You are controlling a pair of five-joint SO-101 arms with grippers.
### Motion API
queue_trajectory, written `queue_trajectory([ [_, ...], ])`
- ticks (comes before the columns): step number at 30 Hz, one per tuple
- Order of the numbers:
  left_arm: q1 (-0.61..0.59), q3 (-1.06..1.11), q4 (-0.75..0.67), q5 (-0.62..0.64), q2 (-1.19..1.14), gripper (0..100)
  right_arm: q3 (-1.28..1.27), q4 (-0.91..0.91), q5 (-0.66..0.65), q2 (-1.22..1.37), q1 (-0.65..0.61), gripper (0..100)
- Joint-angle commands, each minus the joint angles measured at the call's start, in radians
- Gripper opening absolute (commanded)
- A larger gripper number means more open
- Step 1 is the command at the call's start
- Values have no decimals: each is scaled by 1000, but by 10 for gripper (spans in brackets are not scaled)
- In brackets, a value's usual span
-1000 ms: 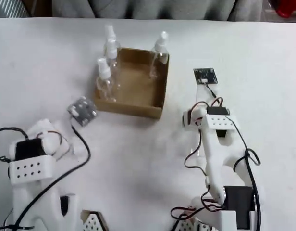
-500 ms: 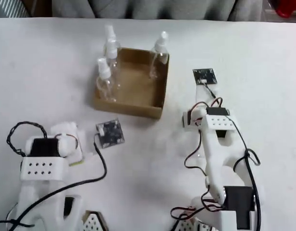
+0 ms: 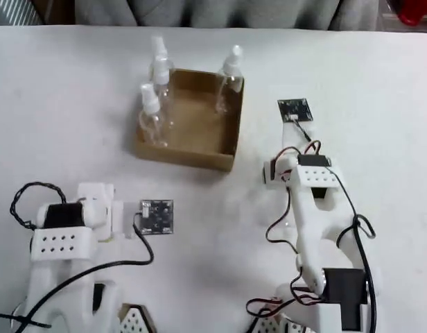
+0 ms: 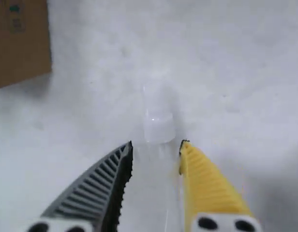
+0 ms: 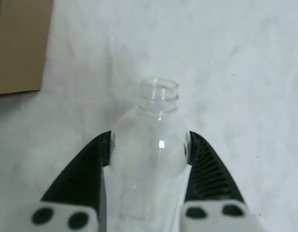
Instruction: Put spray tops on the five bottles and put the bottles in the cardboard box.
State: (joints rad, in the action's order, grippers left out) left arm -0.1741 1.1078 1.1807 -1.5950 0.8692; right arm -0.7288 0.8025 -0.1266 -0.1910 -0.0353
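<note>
R: my right end effector (image 5: pixel 149 138) pinches the capless bottle (image 5: pixel 158 121) at its shoulder, near the cardboard box (image 3: pixel 186 157) | L: my left end effector (image 4: pixel 156 144) pinches a spray top (image 4: pixel 157 126), near the box | handling: bottle likely light, thin, slick, squashable; grip the body gently, keep the neck free

The cardboard box (image 4: pixel 21 43) bears small dark marks of print, none of it legible.

A spray top (image 4: pixel 157 123) is clamped between the left gripper's (image 4: pixel 156 144) fingers above the table (image 4: pixel 236 58); a cardboard box (image 4: pixel 21 41) corner is seen beyond.
</note>
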Motion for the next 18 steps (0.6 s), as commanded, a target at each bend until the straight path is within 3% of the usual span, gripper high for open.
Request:
queue_trajectory([
  [1,-10,-32,-46,-6,-97,237,8,-15,-14,-5,-2,15],
  [6,-21,-112,-48,-12,-251,336,8,-15,-14,-5,-2,15],
  [15,-33,-238,-91,-2,-444,294,8,-15,-14,-5,-2,15],
  [18,-33,-273,-123,64,-510,294,8,-15,-15,-5,-2,15],
])
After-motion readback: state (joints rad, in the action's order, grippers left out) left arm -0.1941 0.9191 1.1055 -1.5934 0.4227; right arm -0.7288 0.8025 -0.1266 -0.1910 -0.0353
